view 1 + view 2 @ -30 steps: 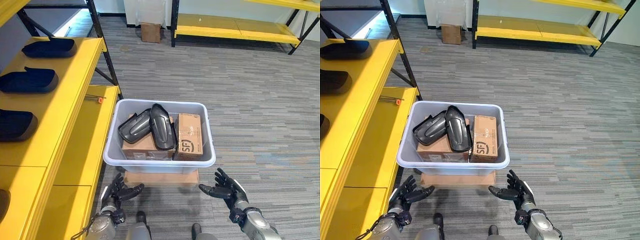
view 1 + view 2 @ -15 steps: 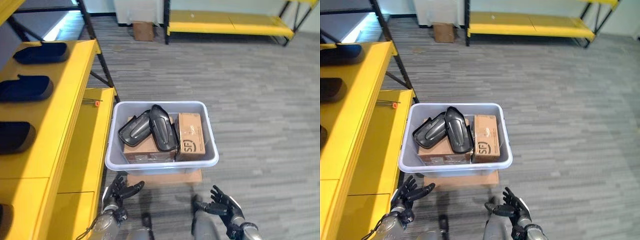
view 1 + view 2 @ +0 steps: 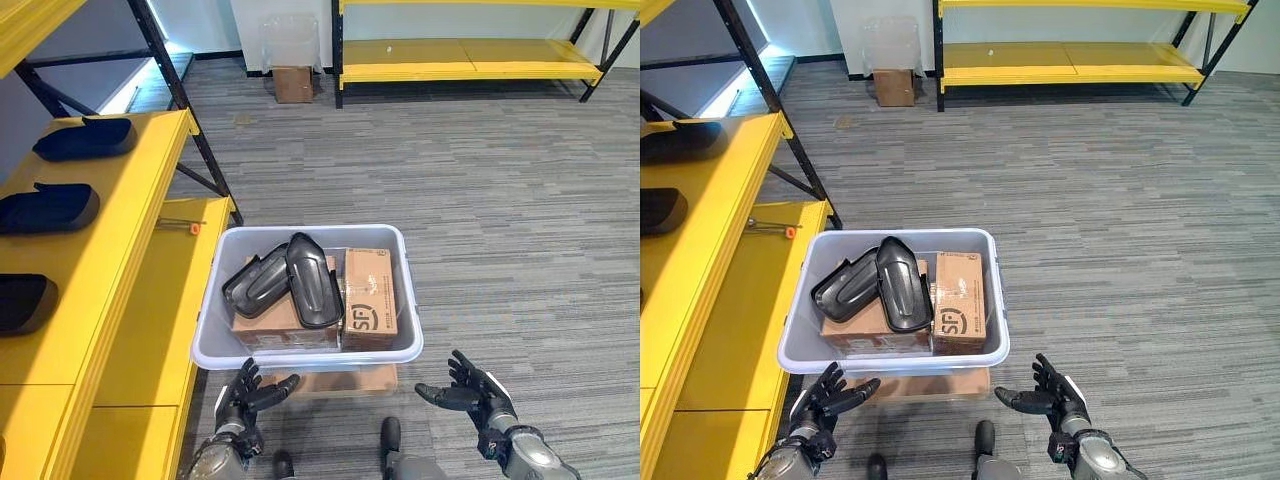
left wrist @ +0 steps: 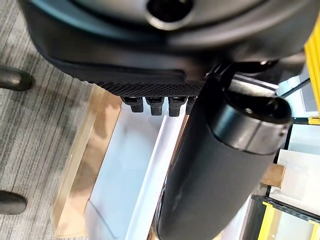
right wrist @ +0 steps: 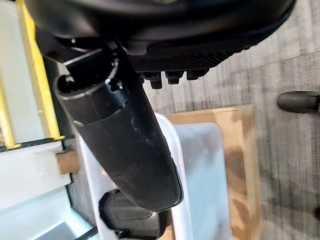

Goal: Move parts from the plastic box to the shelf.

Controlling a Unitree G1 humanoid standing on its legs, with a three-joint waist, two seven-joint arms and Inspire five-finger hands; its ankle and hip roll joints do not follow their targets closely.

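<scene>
Standing at my left: yellow metal shelf (image 3: 120, 230) carrying dark moulded plastic parts (image 3: 48, 208). My left hand (image 3: 243, 396), fingers spread, empty, just short of the pale grey plastic box (image 3: 300, 348). Inside it: two black glossy plastic covers (image 3: 285, 282) lying on brown cardboard cartons (image 3: 368, 295). My right hand (image 3: 478, 392), fingers spread, empty, near the box's right corner.

The cardboard box (image 3: 372, 300) at the right inside the plastic box (image 3: 300, 357) bears a dark printed logo; any smaller print seems unreadable.
</scene>
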